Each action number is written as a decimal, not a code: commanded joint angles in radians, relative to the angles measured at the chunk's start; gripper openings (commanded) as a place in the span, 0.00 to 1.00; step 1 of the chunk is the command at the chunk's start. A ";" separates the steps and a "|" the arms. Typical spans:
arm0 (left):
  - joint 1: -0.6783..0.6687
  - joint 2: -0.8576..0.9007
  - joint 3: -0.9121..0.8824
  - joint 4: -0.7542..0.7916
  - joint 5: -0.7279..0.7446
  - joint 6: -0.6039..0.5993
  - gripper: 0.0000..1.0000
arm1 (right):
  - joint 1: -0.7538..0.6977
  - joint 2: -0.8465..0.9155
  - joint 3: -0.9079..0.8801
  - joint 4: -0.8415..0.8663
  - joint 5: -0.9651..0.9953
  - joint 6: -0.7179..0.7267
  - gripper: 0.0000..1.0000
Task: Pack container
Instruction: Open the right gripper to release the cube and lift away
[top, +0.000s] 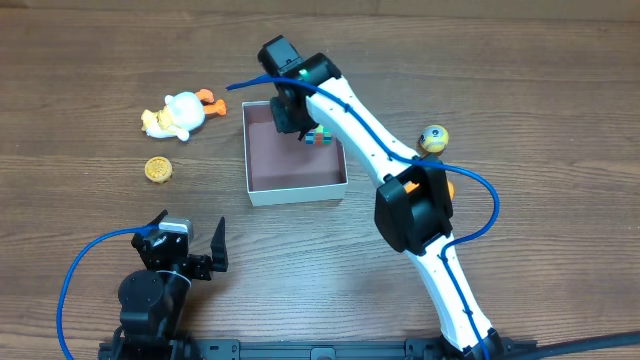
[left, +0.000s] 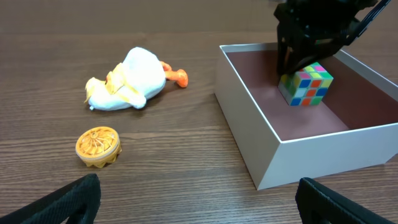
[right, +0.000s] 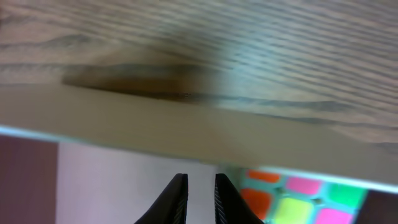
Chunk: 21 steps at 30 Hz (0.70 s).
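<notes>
Right hand (right: 200, 179) nearly closed beside checkered cube (left: 306, 86) in square container (left: 323, 158).

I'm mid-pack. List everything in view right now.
container: 1, white walls, pinkish-brown inside, table centre
cube: 1, multicoloured, inside container, right side
duck: 1, white and yellow, orange feet, lying left of container
disc: 1, yellow, in front of duck
ball: 1, yellow, right of container
table: 1, brown wood, under everything
left pincer: 1, black, open, empty, front left
right pincer: 1, black, nearly shut, empty, in container beside cube
</notes>
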 joint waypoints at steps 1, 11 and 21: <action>0.006 -0.009 -0.005 0.004 -0.003 -0.014 1.00 | -0.032 -0.035 -0.003 -0.008 0.018 -0.005 0.18; 0.006 -0.009 -0.005 0.004 -0.003 -0.014 1.00 | -0.045 -0.035 -0.002 -0.021 0.014 -0.035 0.37; 0.006 -0.009 -0.005 0.004 -0.003 -0.014 1.00 | -0.019 -0.035 0.000 -0.048 0.005 -0.072 0.49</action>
